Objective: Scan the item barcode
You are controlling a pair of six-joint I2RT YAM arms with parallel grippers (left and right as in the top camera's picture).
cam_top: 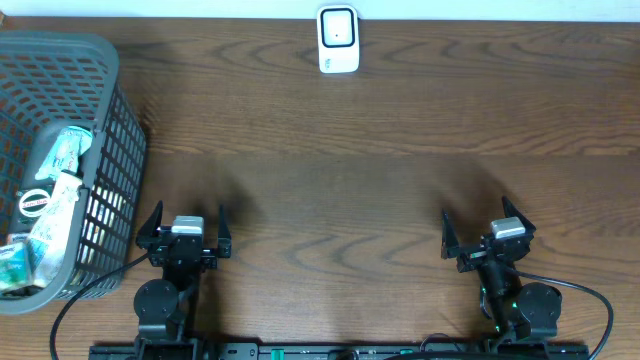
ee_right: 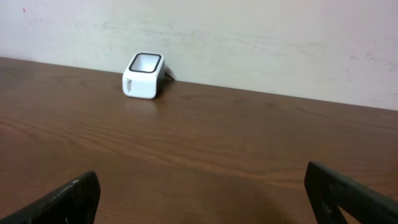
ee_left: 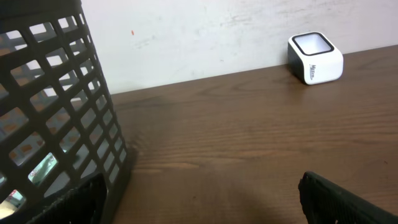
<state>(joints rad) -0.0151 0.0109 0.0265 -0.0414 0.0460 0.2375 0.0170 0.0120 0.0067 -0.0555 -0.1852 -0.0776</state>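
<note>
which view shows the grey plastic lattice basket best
Overhead: the grey plastic lattice basket appears nearly whole, with packaged items inside. Left wrist shows only its side wall up close; right wrist does not show it.

Bare table (cam_top: 350, 180) lies open to the scanner (cam_top: 338, 40); the basket (cam_top: 110, 170) blocks the left.
</note>
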